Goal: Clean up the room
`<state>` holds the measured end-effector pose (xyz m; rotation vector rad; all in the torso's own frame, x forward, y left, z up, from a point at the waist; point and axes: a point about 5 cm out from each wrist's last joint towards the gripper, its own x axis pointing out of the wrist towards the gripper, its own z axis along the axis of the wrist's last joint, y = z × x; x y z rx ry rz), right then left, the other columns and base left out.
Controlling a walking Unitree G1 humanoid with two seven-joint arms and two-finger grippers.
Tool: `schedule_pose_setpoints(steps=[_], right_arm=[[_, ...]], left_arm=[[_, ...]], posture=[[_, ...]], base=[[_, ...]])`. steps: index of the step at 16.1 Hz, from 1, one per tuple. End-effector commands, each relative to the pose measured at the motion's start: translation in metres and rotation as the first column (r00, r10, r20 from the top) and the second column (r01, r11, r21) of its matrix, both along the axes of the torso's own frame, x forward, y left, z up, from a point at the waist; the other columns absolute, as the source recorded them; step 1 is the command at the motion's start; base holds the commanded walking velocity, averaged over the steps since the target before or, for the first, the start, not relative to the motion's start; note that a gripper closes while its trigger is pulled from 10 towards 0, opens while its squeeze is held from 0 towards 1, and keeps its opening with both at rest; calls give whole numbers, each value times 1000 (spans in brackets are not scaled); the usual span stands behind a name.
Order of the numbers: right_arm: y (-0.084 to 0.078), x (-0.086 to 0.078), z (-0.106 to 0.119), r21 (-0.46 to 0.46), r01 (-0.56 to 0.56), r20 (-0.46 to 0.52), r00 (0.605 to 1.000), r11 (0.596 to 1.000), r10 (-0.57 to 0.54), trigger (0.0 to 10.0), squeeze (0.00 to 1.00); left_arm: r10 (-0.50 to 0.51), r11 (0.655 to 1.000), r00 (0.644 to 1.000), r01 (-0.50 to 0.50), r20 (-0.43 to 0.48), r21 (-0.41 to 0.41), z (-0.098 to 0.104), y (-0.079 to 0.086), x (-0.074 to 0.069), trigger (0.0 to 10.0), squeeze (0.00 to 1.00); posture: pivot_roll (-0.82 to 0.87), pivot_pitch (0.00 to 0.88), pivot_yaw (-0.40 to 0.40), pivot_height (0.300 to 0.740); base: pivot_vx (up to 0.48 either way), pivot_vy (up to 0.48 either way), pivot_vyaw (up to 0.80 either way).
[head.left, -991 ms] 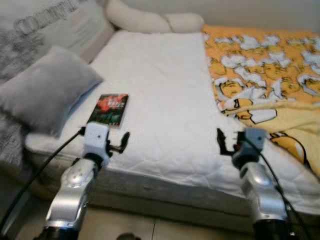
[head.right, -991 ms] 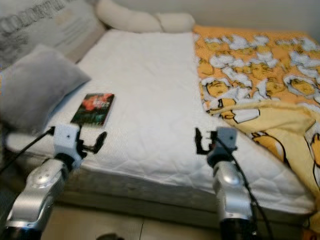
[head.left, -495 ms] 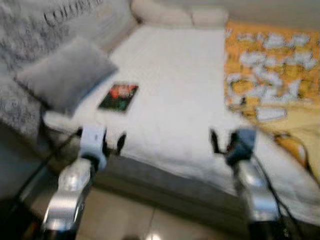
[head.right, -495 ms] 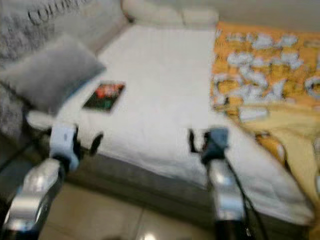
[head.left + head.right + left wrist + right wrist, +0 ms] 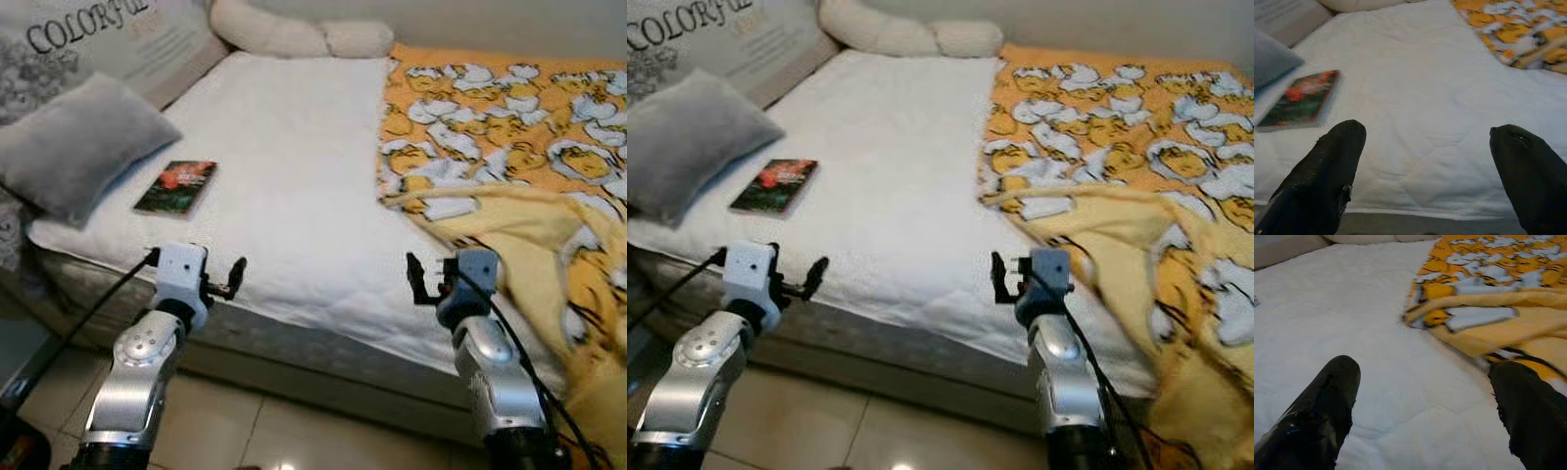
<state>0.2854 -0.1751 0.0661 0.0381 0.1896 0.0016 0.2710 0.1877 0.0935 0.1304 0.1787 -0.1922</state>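
Both black-fingered hands, left hand (image 5: 231, 277) and right hand (image 5: 419, 279), hover open at the near edge of the quilted white bed (image 5: 294, 166). A flat glossy book (image 5: 176, 186) lies far left beside a soft grey pillow (image 5: 73, 142); a rumpled yellow patterned blanket (image 5: 509, 166) drapes right.

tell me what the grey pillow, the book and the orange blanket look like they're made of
Grey pillow: seems a soft, matte plush or velvet-like fabric; it sags and shows no sheen.
Book: likely a paperback, a thin flat printed cover with a slight gloss.
Orange blanket: looks like thin printed fleece or cotton; it lies in loose folds. The exact fibre cannot be told.
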Motion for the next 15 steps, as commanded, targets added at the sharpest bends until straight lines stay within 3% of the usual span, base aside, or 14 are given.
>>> schedule_pose_setpoints(steps=[1,9,10,15], right_arm=[[-5,1,5,-5,9,20,1000,1000,-9,10000,580],[-6,2,6,-17,12,20,1000,1000,-12,10000,573],[-6,2,6,-24,10,20,1000,1000,-9,10000,565],[-2,4,7,-55,-22,15,1000,998,22,10000,514]], left_arm=[[-15,1000,1000,15,5,1,1,-4,1,10000,0],[-7,1000,1000,7,5,-4,1,-4,2,10000,0],[4,999,1000,-4,-9,-39,-1,-4,1,10000,0],[-7,999,1000,7,-3,-33,0,-3,3,10000,0]], posture=[[57,0,49,740],[56,0,46,740],[56,0,46,740],[56,0,45,740]], base=[[0,-394,0],[0,-394,0],[0,0,0],[0,0,0]])
